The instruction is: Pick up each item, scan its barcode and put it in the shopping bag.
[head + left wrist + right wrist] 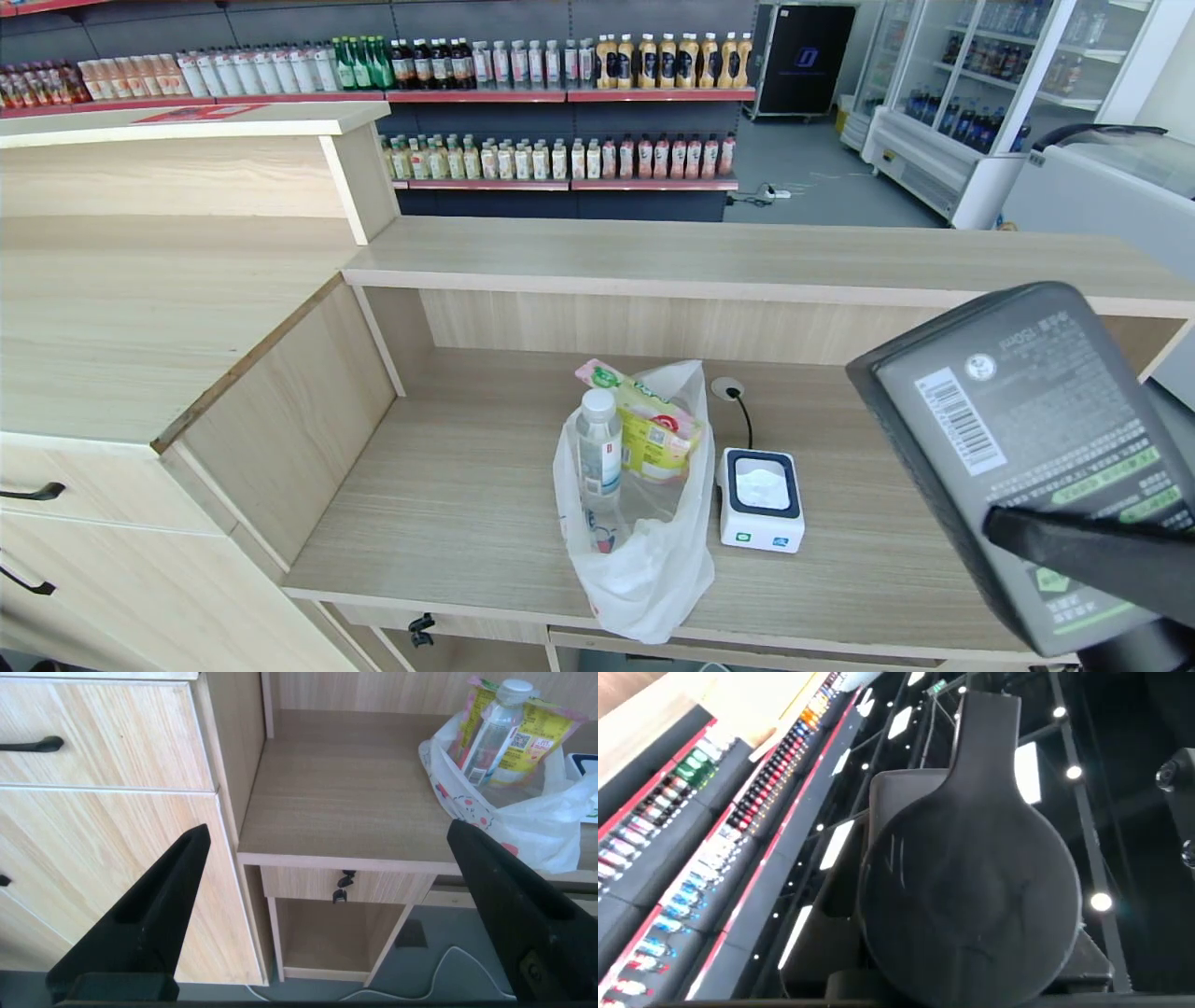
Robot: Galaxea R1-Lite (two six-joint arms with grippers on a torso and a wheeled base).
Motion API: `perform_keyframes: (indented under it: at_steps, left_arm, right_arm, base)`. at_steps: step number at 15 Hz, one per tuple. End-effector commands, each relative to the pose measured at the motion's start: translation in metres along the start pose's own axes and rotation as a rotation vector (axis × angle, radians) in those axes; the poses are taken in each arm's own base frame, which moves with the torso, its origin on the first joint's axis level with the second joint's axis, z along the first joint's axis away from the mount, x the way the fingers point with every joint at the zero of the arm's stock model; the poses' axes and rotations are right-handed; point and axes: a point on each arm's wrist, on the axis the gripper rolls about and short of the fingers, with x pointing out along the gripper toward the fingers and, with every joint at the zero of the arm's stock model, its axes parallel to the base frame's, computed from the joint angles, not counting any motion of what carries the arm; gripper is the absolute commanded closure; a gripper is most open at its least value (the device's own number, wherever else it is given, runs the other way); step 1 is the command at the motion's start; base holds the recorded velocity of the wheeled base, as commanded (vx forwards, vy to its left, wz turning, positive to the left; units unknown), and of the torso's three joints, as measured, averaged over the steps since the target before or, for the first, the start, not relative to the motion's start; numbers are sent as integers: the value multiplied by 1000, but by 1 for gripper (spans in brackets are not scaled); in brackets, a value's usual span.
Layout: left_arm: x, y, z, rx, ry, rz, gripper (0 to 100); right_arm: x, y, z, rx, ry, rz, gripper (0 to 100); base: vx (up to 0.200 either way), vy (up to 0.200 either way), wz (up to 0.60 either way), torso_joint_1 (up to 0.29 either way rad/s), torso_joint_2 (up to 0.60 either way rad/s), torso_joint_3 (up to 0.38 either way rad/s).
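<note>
My right gripper [1106, 560] is shut on a dark grey pack [1027, 420], held high and close to the head camera at the right, above the counter. Its white barcode label [962, 420] faces the camera. In the right wrist view the pack [966, 887] shows a round top with a narrow spout against the ceiling. A white shopping bag [644, 551] stands open on the counter with a water bottle [598, 448] and a yellow-green snack packet [653, 429] inside. The white scanner [761, 499] sits just right of the bag. My left gripper [329, 831] hangs open, above counter height in front of the counter's left end.
The wooden counter [448, 485] has a raised ledge behind and a tall side panel [289, 420] on its left. Drawers with black handles [33, 744] are at the left. The scanner's cable [744, 415] runs to a hole at the back. Drink shelves and fridges stand beyond.
</note>
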Motion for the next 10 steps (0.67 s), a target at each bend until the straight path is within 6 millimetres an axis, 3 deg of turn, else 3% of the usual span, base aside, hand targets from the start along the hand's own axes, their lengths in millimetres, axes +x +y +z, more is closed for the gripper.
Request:
perform_keyframes:
  at_steps: [1,10]
  left_arm:
    - [0,0,0,0,1,0,0]
    - [0,0,0,0,1,0,0]
  right_arm:
    - [2,-5,0,-7,-7,-35,100]
    - [-5,-13,-1,-47,3,-72,100]
  base:
    - [0,0,0,0,0,0]
    - [0,0,0,0,0,0]
